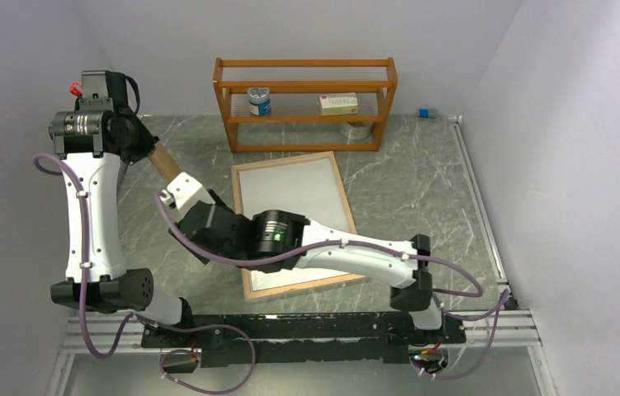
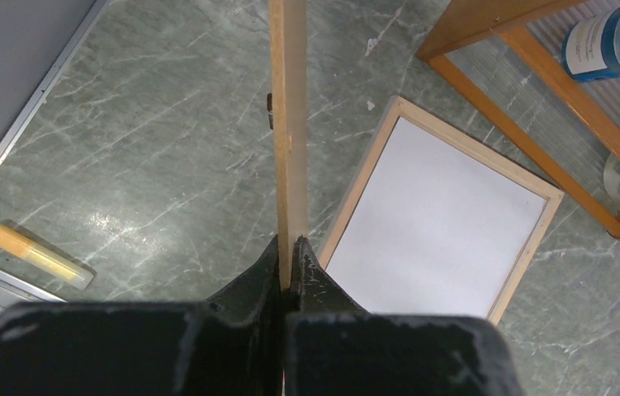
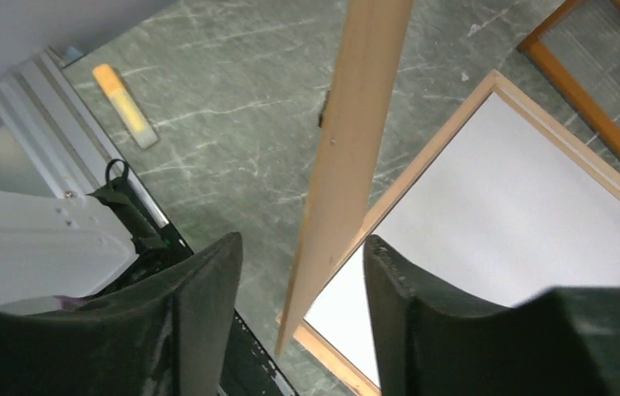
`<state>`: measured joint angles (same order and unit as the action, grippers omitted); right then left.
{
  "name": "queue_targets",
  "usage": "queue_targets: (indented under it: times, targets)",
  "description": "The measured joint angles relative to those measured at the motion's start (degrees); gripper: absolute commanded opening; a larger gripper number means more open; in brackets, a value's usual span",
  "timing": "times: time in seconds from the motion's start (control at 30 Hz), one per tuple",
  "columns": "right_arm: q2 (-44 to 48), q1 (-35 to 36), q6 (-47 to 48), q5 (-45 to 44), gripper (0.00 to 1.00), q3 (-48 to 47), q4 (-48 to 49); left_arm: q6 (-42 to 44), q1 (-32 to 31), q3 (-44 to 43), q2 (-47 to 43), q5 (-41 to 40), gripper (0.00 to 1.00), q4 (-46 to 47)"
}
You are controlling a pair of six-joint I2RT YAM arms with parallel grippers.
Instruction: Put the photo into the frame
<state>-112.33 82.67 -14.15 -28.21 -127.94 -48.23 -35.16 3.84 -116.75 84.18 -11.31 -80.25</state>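
The frame (image 1: 290, 158) lies flat on the marble table with its light wood back rim (image 2: 364, 177) up. A plain white surface (image 3: 496, 198) fills it; it may be the photo face down, but no picture shows. My left gripper (image 2: 290, 247) is shut on the edge of a thin brown backing board (image 2: 287, 124) and holds it nearly level above the table, left of the frame. My right gripper (image 3: 302, 239) is open. Its fingers stand either side of the board's lower corner (image 3: 356, 148) with a gap on each side. In the top view the board (image 1: 166, 162) runs between both grippers.
An orange wooden shelf rack (image 1: 305, 103) stands at the back with a jar (image 1: 259, 101), a small box (image 1: 338, 103) and a tape roll (image 1: 357, 129). An orange-capped tube (image 2: 38, 254) lies near the left rail. The right arm reaches across the frame's near half.
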Motion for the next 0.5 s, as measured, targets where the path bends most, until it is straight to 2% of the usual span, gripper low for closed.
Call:
queue_targets:
  times: [0.1,0.13,0.2,0.3,0.43,0.47,0.5]
  targets:
    - [-3.58,0.26,0.79,-1.07,0.47,-2.38,-1.22,0.00,0.00,-0.28,0.00,0.48,0.03,-0.07]
    - [-4.66,0.31,0.98,-1.49,0.42,-2.82,-1.62,0.00,0.00,-0.42,0.00,0.61,0.02,-0.17]
    - [-6.32,0.31,1.33,-1.95,0.24,-3.08,-2.49,0.02,0.00,-0.63,0.00,0.94,0.02,-0.26]
    - [-7.93,0.31,1.60,-3.67,0.02,-3.93,-3.78,0.28,0.07,-0.66,-0.02,1.03,0.02,-0.20]
    - [-8.20,-0.02,0.42,-7.52,0.00,-5.55,-6.54,0.26,0.74,-0.66,-0.11,0.09,0.02,-0.57]
    - [-8.20,-0.15,0.44,-8.02,0.00,-5.60,-6.56,-0.02,0.87,-0.66,-0.24,0.28,0.05,-0.15]
    - [-8.20,-0.17,0.44,-8.44,0.00,-5.60,-6.54,-0.04,0.85,-0.66,-0.39,0.59,0.14,0.28]
